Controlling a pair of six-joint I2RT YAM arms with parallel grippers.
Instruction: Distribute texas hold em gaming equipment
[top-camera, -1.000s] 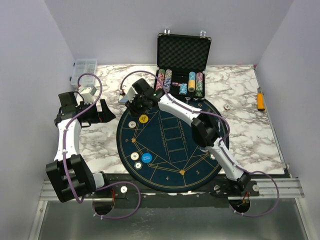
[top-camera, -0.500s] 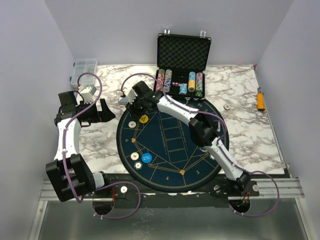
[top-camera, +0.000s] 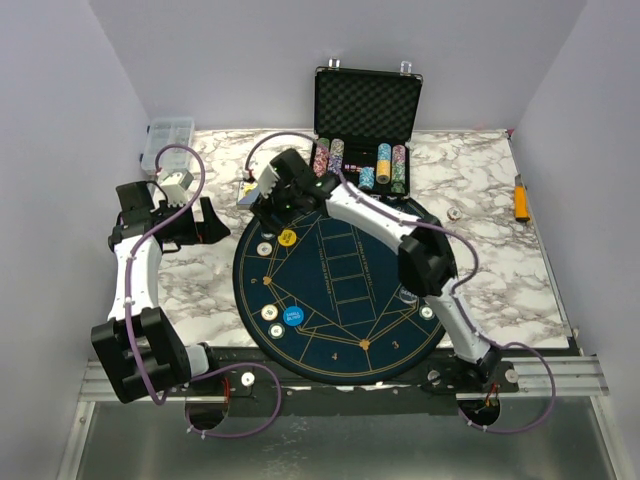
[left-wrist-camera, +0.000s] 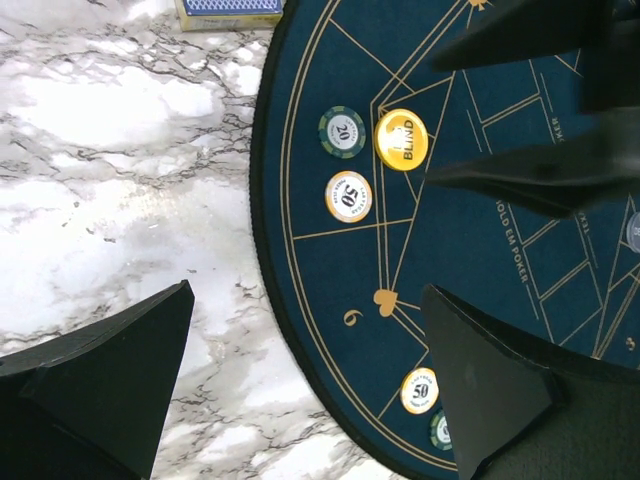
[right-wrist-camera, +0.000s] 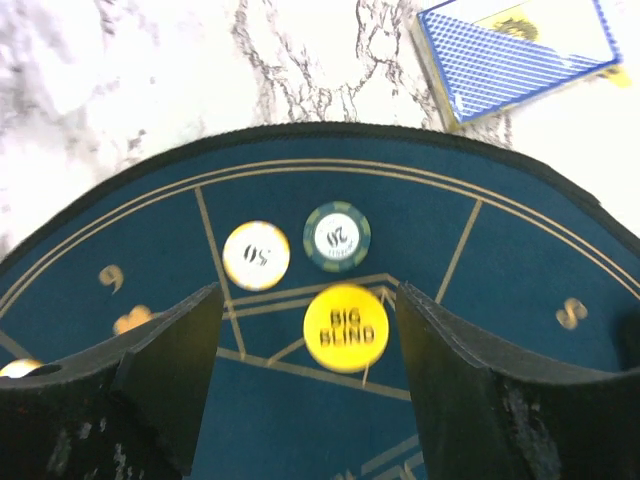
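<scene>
Desk (top-camera: 500, 260): I am seeing a smooth marbled top carrying everything, with bare stretches showing left of the mat.
Mat (top-camera: 340, 300): I am taking this round blue felt as my landmark; it is lying flat and should be holding discs steady.
Right gripper (right-wrist-camera: 308, 300): it is hanging over the mat's far-left part with the jaws standing apart and nothing between them. I am judging this arm the nearer one.
Left gripper (left-wrist-camera: 308, 295): it is waiting off the mat's left edge, spread wide and empty.
Card deck (right-wrist-camera: 510, 55): it is lying on the desk just beyond the mat's far-left rim, blue back up, its long axis slanting across the rim.
Big blind disc (right-wrist-camera: 345, 328): it is lying flat just inside that rim, directly below the right gripper's gap; being round, it has no long axis.
20 chip (right-wrist-camera: 337, 237) and 50 chip (right-wrist-camera: 256, 255): they are sitting just rimward of the yellow disc, leaving both its flanks free.
</scene>
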